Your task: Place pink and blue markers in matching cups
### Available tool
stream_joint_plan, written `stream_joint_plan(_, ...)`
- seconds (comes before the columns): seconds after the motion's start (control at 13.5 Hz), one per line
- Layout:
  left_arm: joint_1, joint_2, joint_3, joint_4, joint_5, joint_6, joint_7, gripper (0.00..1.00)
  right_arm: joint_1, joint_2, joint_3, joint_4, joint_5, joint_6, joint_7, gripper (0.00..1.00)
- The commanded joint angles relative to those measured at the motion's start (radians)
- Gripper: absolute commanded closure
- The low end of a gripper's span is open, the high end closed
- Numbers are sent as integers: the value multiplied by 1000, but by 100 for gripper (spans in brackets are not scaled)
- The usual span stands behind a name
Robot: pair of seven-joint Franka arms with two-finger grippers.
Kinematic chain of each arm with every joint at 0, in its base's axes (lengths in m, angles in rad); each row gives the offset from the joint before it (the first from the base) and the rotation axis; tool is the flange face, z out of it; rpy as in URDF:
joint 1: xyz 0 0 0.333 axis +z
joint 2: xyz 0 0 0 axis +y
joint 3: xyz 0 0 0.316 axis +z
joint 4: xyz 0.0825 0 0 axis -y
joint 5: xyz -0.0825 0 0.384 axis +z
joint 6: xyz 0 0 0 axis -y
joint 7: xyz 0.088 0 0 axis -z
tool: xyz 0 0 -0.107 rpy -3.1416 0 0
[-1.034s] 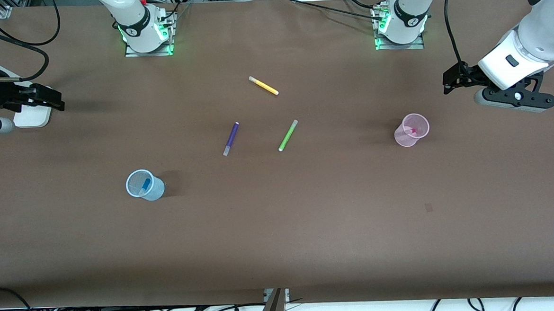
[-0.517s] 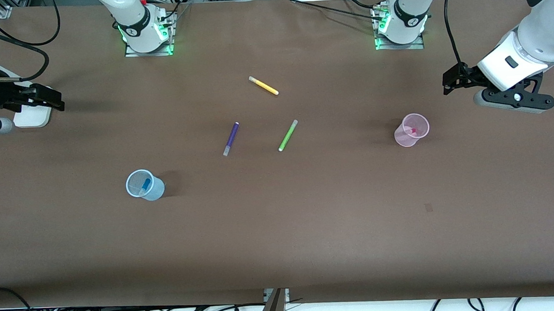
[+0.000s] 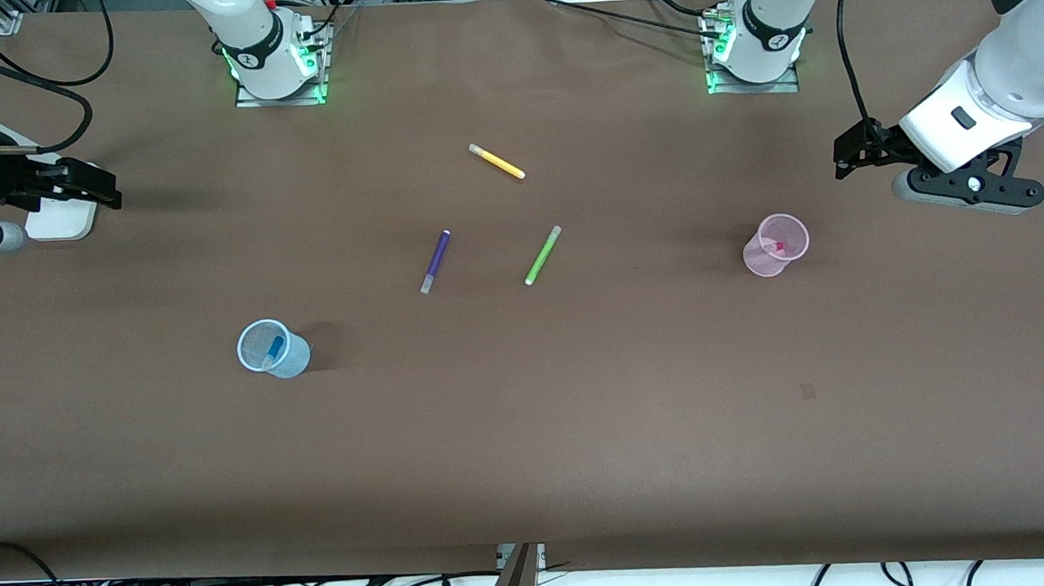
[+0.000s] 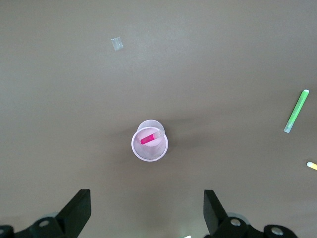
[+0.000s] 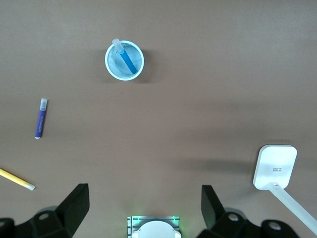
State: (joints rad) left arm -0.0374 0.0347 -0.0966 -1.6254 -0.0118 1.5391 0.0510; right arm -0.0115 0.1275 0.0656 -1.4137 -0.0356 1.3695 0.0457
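Note:
The pale pink cup (image 3: 757, 263) stands toward the left arm's end of the table with the pink marker (image 3: 779, 246) inside it. The left wrist view shows this cup (image 4: 135, 148) and marker (image 4: 147, 139) too. The pale blue cup (image 3: 296, 358) stands toward the right arm's end with the blue marker (image 3: 275, 347) leaning inside it. The right wrist view shows that cup (image 5: 112, 68) and marker (image 5: 129, 60). My left gripper (image 3: 845, 155) is open and empty, up beside the pink cup (image 4: 147, 213). My right gripper (image 3: 101, 185) is open and empty at the table's end (image 5: 143, 210).
A purple marker (image 3: 435, 261), a green marker (image 3: 542, 254) and a yellow marker (image 3: 497, 161) lie loose mid-table. A white flat device (image 3: 61, 219) sits under the right gripper. A small pale patch (image 3: 808, 391) lies nearer the front camera than the pink cup.

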Motion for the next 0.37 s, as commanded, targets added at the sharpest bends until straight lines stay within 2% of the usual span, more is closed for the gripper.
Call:
stream_joint_plan(0.0,5,7,-3,15,13,-2,15,0,-7,0,3,4,0,5,-3,0)
stream_joint_plan(0.3,4,7,-5,15,13,-2,10,0,-7,0,3,2,0,5,-3,0)
